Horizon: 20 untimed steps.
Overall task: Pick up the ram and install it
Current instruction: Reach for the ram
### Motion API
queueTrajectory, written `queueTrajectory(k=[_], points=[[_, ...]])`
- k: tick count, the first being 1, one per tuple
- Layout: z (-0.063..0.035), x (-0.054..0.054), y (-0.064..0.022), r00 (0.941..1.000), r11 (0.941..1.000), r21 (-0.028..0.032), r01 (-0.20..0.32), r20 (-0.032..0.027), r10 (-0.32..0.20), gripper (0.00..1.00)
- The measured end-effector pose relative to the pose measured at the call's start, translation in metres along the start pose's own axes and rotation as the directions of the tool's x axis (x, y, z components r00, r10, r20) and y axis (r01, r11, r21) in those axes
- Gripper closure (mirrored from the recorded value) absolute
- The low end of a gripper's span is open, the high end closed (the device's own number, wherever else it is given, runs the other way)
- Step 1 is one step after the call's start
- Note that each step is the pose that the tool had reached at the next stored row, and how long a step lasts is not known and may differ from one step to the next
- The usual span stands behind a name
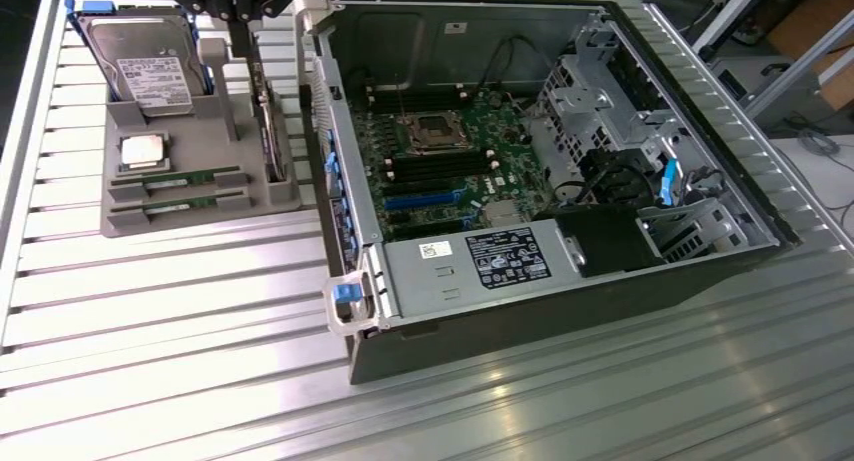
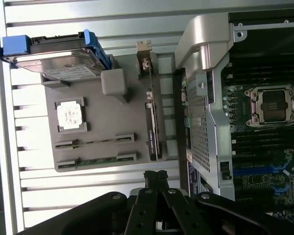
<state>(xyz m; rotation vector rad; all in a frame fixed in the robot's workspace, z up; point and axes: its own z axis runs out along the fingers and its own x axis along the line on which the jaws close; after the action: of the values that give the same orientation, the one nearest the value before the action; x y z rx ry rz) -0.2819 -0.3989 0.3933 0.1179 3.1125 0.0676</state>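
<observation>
On edge in tray [image 1: 200,146] slots, lengthwise along tray's side opposite drive [image 1: 150,61]: two thin green ram sticks [image 1: 180,184]. Near tray: gripper [image 2: 156,177] closed, empty.

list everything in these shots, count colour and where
ram: two, green, side by side in tray slots
hard drive: one, silver, at the tray's far end
processor: one, silver, mid tray
card: one, dark, on edge in the tray's side by the case
tray: one, grey, on the table, exterior view's left
case: one, dark, open, exterior view's right
motherboard: one, green, inside the case
power supply: one, silver, inside the case
table: one, silver slats
gripper: one, black, shut, empty, above the tray
</observation>
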Motion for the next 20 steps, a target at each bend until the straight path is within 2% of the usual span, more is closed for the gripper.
queueTrajectory(k=[20], points=[[-0.0005,0.016,-0.0013,1.0000,1.0000,0.0000,0.000,0.0000,0.000,0.89]])
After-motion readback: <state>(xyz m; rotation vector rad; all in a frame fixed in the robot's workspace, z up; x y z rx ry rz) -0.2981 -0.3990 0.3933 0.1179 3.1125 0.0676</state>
